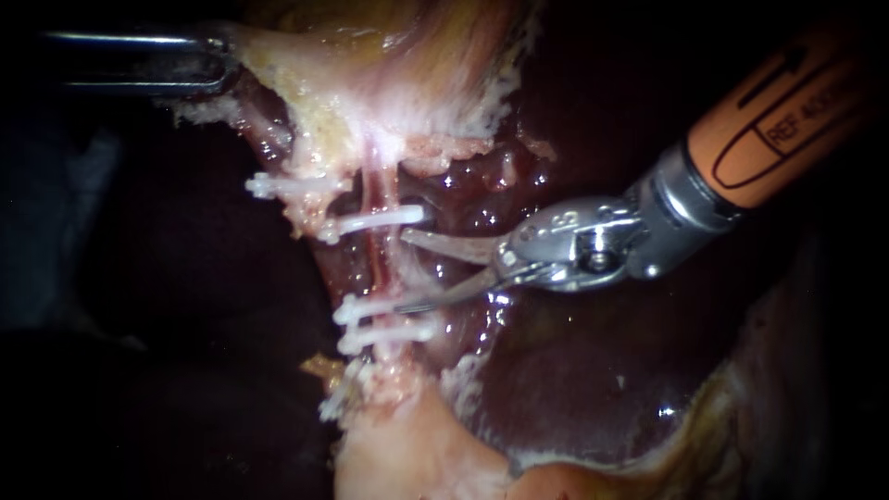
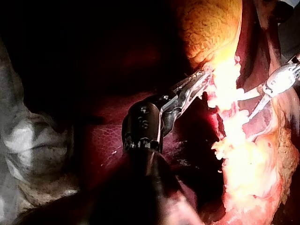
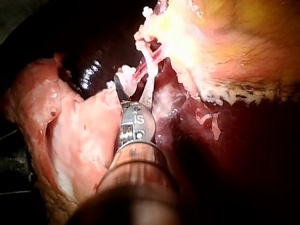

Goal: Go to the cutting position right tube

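Three white ridged clips [image 1: 375,220] cross the slim, glistening pink tube [image 1: 372,255], which runs vertically at mid-frame. The right instrument [image 1: 407,270] holds its curved blades apart beside the tube. At upper left, the left instrument [image 1: 208,63] clamps pale tissue [image 1: 278,56].

Close endoscope and both wrist cameras share the clipped tube [image 1: 373,236].

Right instrument [image 3: 136,93], jaws apart, near tube [image 3: 151,65].

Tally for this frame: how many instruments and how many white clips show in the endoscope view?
Instruments: 2, the left instrument and the right instrument
White clips: 4
Total: 6
A further white piece lower down may be a fifth clip; I cannot tell.
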Tool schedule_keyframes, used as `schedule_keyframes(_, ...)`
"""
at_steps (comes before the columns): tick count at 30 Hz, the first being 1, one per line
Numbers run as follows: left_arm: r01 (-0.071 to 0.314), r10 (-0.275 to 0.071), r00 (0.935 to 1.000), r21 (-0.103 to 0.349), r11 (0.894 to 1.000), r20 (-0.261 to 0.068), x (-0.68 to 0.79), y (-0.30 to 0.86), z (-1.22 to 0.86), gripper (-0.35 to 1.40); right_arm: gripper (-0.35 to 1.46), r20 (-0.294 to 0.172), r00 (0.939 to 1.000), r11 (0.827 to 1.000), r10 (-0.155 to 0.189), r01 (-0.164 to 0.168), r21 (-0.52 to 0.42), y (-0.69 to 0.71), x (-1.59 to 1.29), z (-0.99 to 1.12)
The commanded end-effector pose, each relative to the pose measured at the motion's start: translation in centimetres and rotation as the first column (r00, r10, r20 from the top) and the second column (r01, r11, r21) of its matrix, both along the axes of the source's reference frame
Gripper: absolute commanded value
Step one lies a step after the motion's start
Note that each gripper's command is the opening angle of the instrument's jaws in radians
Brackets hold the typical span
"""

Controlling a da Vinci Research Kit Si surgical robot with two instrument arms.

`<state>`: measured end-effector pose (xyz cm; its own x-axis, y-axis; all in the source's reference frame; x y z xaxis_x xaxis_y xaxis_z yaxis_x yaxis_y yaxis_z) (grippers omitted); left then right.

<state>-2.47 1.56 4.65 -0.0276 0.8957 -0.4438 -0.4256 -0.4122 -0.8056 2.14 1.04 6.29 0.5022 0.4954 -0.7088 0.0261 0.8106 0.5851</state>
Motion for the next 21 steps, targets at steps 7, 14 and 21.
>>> schedule_keyframes(7, 0.000, 0.000, 1.0000, 0.000, 1.000, 0.000, 0.00, 0.00, 0.00, -0.35, 1.39, -0.049, 0.9987, 1.000, -0.016, 0.017, 0.023, 0.00, 0.13, 0.01)
schedule_keyframes(14, 0.000, 0.000, 1.0000, 0.000, 1.000, 0.000, 0.00, 0.00, 0.00, -0.35, 1.34, -0.088, 0.9956, 0.998, -0.031, 0.035, 0.046, 0.00, 0.22, 0.02)
schedule_keyframes(21, 0.000, 0.000, 1.0000, 0.000, 1.000, 0.000, 0.00, 0.00, 0.00, -0.35, 1.31, -0.124, 0.9913, 0.996, -0.046, 0.055, 0.068, 0.01, 0.37, 0.03)
